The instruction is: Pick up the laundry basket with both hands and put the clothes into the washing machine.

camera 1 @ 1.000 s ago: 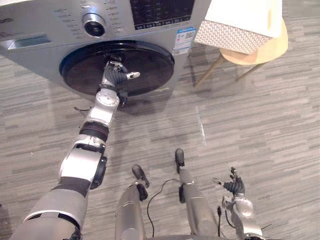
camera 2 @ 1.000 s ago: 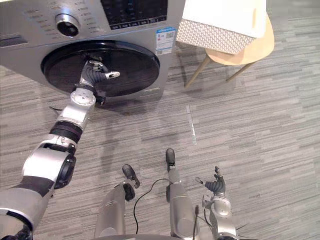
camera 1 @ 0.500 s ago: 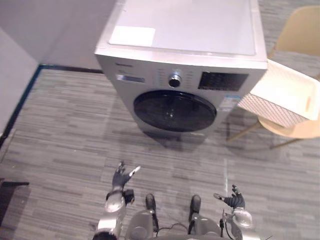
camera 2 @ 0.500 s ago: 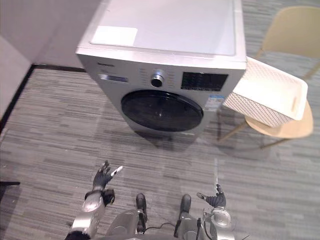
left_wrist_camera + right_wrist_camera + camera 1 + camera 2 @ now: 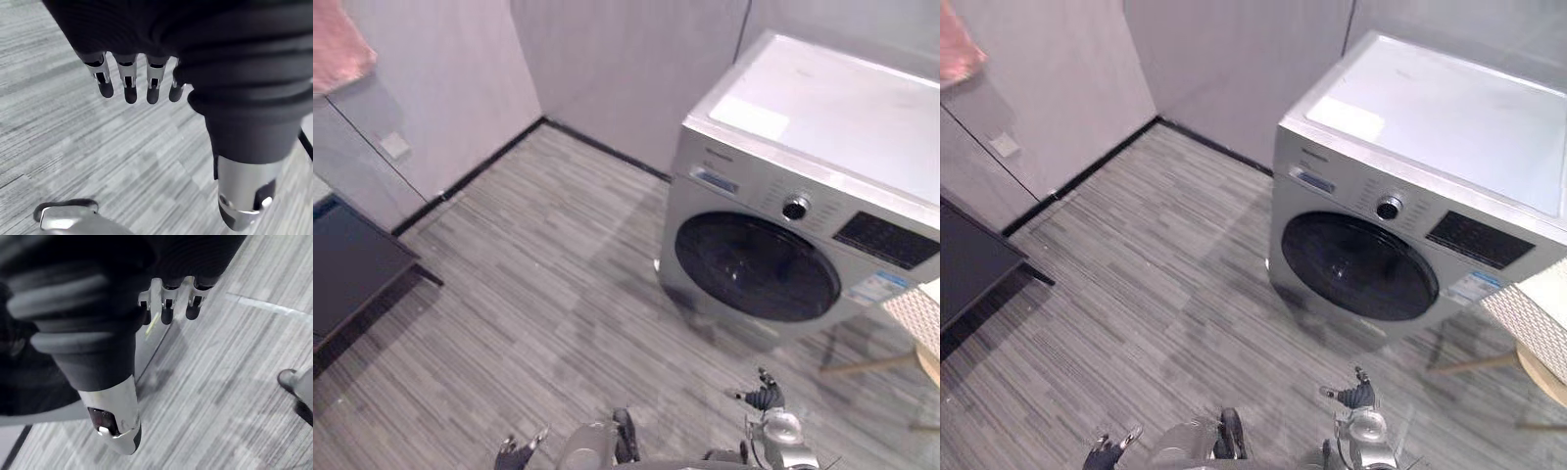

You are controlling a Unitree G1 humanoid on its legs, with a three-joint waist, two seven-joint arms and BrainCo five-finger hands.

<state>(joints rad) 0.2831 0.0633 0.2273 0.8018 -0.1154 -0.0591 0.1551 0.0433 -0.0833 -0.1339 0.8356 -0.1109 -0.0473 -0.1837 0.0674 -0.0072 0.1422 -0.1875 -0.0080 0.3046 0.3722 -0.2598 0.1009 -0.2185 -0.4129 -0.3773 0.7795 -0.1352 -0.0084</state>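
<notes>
Two hands, both mine, hang low over the grey striped floor (image 5: pixel 538 255): my left hand (image 5: pixel 512 450) at the bottom edge of the head views, my right hand (image 5: pixel 764 399) a little further forward, towards the washing machine (image 5: pixel 822 127). Each wrist view shows the fingers (image 5: pixel 129 83) loosely straight with the thumb (image 5: pixel 115 423) apart, spread over the floor and clasping nothing. The washing machine stands ahead and to my right near the wall, its round dark door (image 5: pixel 756 266) shut. The white lattice laundry basket (image 5: pixel 1538 318) sits just beside the machine on its right, on a pale wooden seat (image 5: pixel 1540 377), well apart from both hands; I cannot tell what lies inside it. A pink cloth (image 5: pixel 337 49) hangs at the far upper left by the wall, and a dark low piece of furniture (image 5: pixel 347 274) stands along the left side.
</notes>
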